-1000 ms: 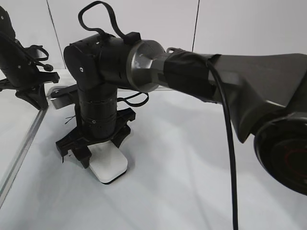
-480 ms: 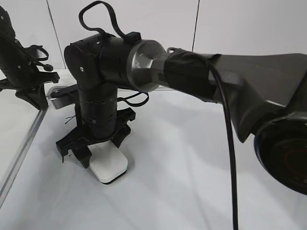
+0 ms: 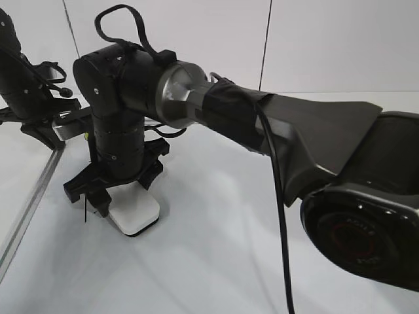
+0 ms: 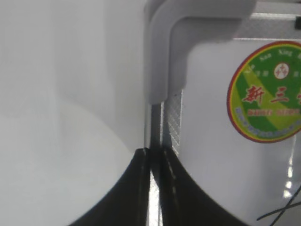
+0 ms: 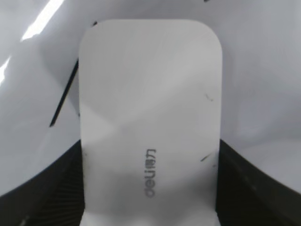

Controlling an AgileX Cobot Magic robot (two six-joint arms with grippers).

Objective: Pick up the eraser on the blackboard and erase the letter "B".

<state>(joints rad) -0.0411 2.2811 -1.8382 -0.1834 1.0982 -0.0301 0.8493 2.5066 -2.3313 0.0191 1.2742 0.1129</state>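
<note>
The eraser [image 5: 149, 108] is a flat white block with a grey logo, held between my right gripper's [image 5: 149, 146] black fingers. In the exterior view my right gripper [image 3: 121, 196] is shut on the eraser [image 3: 136, 216] and presses it flat on the blackboard [image 3: 216, 248], a white board. A few black strokes [image 5: 61, 106] show on the board just left of the eraser; I cannot tell which letter they belong to. My left gripper [image 4: 153, 157] is shut and empty at the board's grey frame corner [image 4: 160, 52].
A green round sticker [image 4: 268, 92] sits on the board near that corner. The board's grey frame edge [image 3: 26, 212] runs along the left. The left arm [image 3: 26, 85] stands at the far left. The right arm's big elbow [image 3: 360, 235] fills the right foreground.
My right gripper has slid the eraser to the left and a little farther back across the board. The left arm has not moved.
</note>
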